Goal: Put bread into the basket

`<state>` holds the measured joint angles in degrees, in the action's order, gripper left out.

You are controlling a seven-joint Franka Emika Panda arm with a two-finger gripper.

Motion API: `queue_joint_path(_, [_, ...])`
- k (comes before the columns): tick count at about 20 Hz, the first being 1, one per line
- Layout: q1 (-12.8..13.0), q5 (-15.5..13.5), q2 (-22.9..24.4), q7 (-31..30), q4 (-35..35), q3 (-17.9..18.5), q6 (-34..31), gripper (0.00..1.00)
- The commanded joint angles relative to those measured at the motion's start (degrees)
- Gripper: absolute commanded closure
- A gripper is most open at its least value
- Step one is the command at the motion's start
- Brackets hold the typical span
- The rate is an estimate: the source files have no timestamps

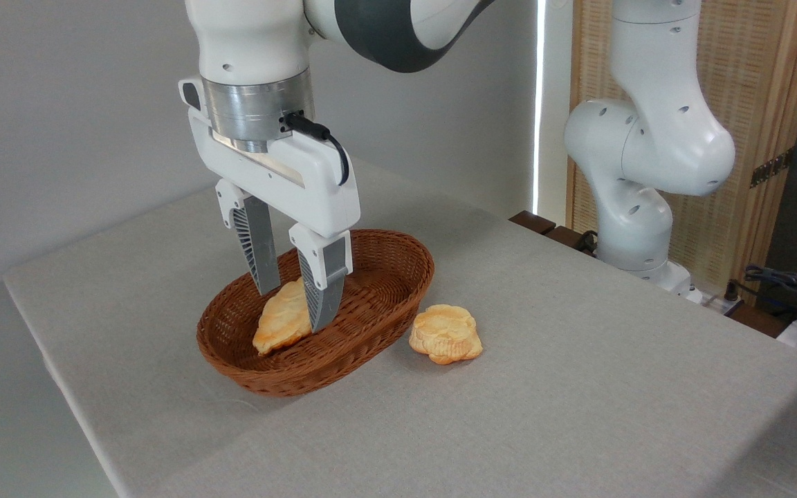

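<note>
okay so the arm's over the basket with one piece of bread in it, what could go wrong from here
1. The gripper fingers hover well above the elongated bread lying in the basket; if a finger comes down and catches it, lifting could drag it up or tip it over the shallow rim.
2. The round bread sits on the table close to the basket's right side, so reaching for it could nudge the basket.

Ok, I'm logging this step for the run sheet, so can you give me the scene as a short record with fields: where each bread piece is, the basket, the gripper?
long bread: lying inside the basket, leaning on its near-left wall
round bread: on the table, right of the basket, just clear of it
basket: upright on the grey table
gripper: over the basket, jaws apart, hovering above the long bread
grip: appears released
left to do: round bread not yet in the basket
</note>
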<state>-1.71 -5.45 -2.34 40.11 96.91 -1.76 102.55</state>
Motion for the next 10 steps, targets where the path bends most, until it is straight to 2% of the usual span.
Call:
queue_joint_path(1, [-0.31, 0.35, 0.15, 0.76, -0.58, -0.18, -1.12, 0.00])
queue_joint_path(10, [-0.22, 0.44, -0.20, 0.85, -0.50, -0.62, -1.12, 0.00])
